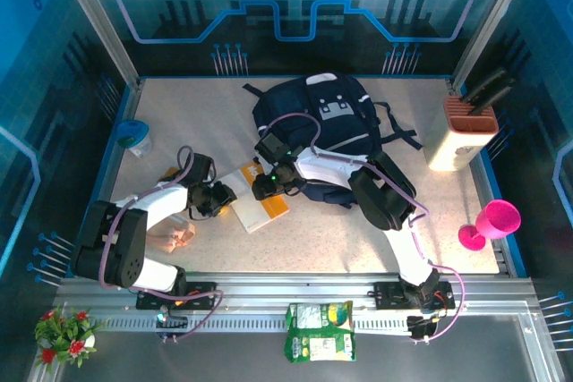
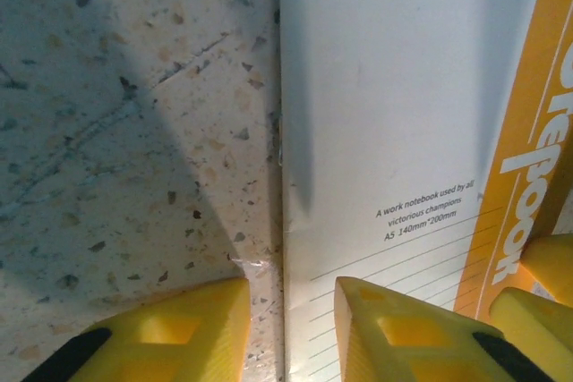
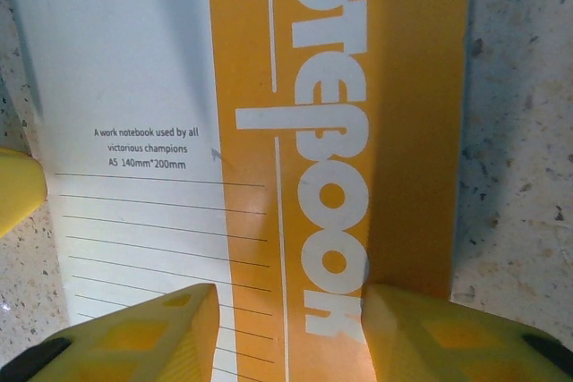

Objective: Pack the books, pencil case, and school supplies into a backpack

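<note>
Top external: notebook [image 1: 261,207] lies near the backpack [image 1: 327,123].
Left gripper [image 2: 288,310] narrow, astride its edge (one finger over table [image 2: 134,131]); right gripper [image 3: 288,310] wider, over orange band.

- Left fingers [image 2: 179,333]: yellow moulded plastic, matt.
- Notebook [image 2: 385,114] under the fingers: smooth paper cover, printed white and orange, with a faint sheen.
- Tabletop [image 2: 116,131] beside the fingers: speckled stone-look surface, matt, finely scratched.
- Backpack [image 1: 331,118] beyond the fingers: navy cloth, matt.
</note>
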